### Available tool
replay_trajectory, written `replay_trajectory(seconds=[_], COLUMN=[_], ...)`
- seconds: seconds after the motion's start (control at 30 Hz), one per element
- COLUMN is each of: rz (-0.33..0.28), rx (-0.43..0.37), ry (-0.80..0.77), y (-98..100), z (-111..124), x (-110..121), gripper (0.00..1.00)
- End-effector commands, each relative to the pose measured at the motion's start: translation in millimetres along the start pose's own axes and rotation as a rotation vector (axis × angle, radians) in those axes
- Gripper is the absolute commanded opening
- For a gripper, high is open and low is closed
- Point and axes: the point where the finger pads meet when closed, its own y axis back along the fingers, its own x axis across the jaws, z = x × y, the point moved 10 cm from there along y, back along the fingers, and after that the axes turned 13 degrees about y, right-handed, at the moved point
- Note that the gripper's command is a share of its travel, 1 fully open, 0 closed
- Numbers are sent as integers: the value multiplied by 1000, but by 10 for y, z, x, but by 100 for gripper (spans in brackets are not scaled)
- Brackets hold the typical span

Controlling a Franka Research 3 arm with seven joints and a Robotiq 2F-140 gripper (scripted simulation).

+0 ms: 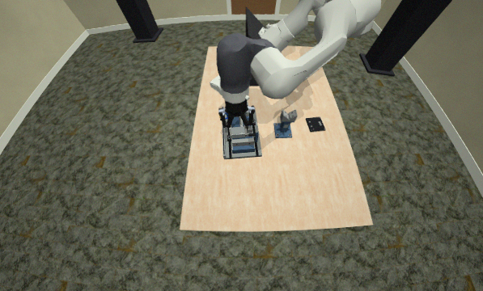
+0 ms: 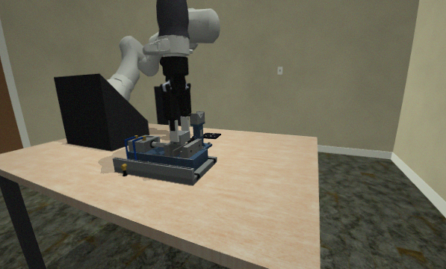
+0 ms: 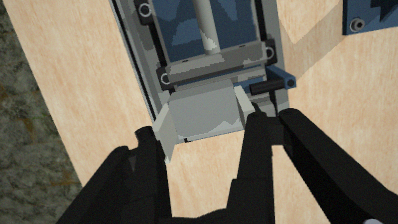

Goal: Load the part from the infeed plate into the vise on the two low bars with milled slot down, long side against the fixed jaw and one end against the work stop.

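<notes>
My gripper (image 3: 205, 107) is shut on the grey part (image 3: 202, 111) and holds it over the vise (image 1: 241, 139), between the jaws. In the wrist view the part's flat grey face fills the gap between my two black fingers. The moving jaw (image 3: 215, 65) with the air cylinder's rod (image 3: 206, 27) lies just beyond the part. The short dark work stop (image 3: 265, 88) sticks out at the right of the part. In the exterior view my gripper (image 2: 178, 128) points straight down into the vise (image 2: 166, 157). The part's slot is hidden from me.
The blue V-block (image 1: 285, 123) stands to the right of the vise. The black infeed plate (image 1: 315, 124) lies further right, with nothing on it. A black box (image 2: 95, 112) stands at the back of the table behind the vise.
</notes>
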Motion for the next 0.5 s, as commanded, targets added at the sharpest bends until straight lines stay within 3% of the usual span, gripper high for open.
replay_trajectory(seconds=[0.0, 0.47], rz=[-2, -2], rx=[-2, -2], ry=[1, 0], y=[-9, -37], z=[-6, -7], x=[-6, -7], gripper=[0, 0])
